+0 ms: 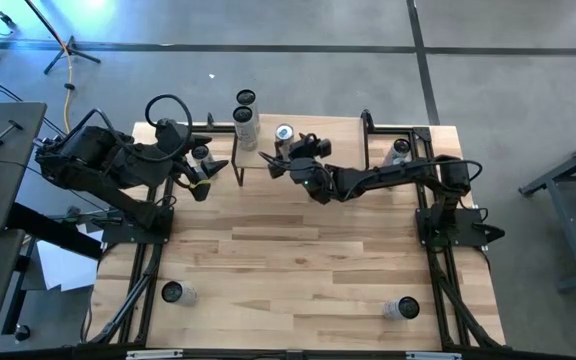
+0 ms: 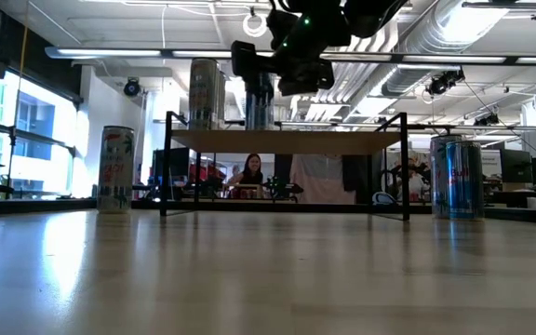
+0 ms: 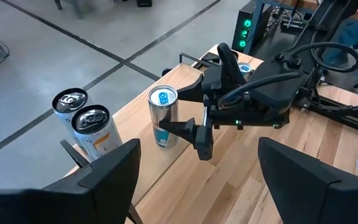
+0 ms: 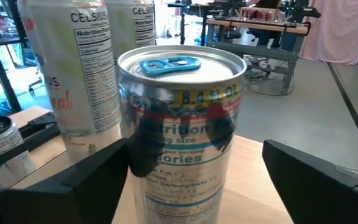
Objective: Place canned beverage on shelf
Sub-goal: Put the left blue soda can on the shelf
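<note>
Right gripper (image 1: 280,158) is over the shelf (image 1: 313,128), fingers spread on either side of the blue-tab can (image 3: 163,116) that stands upright on the board; in the right wrist view there's a gap between the right finger and the can wall, so no clamp. Two tall white cans (image 1: 245,121) stand at the shelf's left end, on top of it. Left gripper (image 1: 206,172) waits near the table's left rear corner, jaws apart and empty, with another can (image 1: 201,154) just beside it.
</note>
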Controlling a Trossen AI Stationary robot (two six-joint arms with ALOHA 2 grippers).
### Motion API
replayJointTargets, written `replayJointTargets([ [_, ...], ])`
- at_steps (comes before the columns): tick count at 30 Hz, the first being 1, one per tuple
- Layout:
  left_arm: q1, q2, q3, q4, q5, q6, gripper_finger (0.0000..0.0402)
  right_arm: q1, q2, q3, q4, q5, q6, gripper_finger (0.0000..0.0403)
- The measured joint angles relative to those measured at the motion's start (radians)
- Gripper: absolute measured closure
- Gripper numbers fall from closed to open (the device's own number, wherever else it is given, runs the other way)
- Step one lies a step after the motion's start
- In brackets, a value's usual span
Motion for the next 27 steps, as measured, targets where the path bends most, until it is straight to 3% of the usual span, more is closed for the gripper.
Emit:
replayJointTargets([
  [16, 0.0, 0.0, 0.0, -0.003, 0.027, -0.019, 0.0106, -0.034, 0.0, -0.001, -0.008, -0.069, 0.041, 0.0114],
  [23, 0.0, 0.0, 0.0, -0.003, 0.027, -0.019, 0.0106, -0.034, -0.011, -0.001, -0.008, -0.225, -0.127, 0.0194],
  [27, 0.0, 0.0, 0.0, -0.004, 0.027, -0.019, 0.0106, -0.045, -0.034, 0.0, -0.059, -0.3, -0.177, 0.0195],
])
